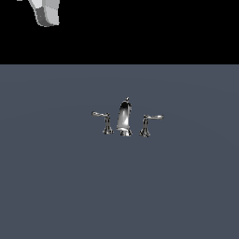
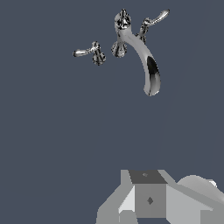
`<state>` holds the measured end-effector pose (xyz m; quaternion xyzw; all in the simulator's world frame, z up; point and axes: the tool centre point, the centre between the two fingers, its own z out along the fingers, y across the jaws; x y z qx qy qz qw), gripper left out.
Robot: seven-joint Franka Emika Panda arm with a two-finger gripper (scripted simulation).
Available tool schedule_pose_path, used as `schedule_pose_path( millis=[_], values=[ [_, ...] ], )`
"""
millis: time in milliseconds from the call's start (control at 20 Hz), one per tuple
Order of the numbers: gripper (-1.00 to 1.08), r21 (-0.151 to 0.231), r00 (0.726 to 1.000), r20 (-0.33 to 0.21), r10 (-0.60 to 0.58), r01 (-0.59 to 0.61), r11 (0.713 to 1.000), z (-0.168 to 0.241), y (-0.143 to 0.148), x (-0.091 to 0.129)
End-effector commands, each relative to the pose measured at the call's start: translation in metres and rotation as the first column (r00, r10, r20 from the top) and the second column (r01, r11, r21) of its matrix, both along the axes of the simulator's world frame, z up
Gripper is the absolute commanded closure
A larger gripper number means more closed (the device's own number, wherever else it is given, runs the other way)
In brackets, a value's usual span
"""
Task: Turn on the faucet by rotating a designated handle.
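The chrome faucet [image 1: 124, 119] stands mid-floor with its tall curved spout between two lever handles. The handle [image 1: 106, 123] is on the exterior view's left, its lever pointing away from the spout. The twin handle [image 1: 146, 125] points to the exterior view's right. In the wrist view the spout [image 2: 140, 52] curves toward the camera, with the handle [image 2: 94, 52] and the twin [image 2: 151, 22] on either side. My gripper [image 2: 148, 201] shows only as grey blocks at the frame edge, far from the faucet and holding nothing that I can see. How its jaws stand is unclear.
A white and grey piece of the arm [image 1: 46, 11] hangs at the top of the exterior view's left, well behind and above the faucet. The faucet stands on a flat blue-grey floor [image 1: 119, 186].
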<state>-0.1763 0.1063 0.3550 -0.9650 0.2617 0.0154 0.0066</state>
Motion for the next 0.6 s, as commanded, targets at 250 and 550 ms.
schedule_pose_path(
  millis=[250,550],
  values=[
    [1.08,0.0,0.988,0.001,-0.157,0.157,0.988,-0.035,0.02,0.034],
    [1.08,0.0,0.962,0.002,-0.273,0.273,0.962,-0.062,0.03,0.062]
  ],
)
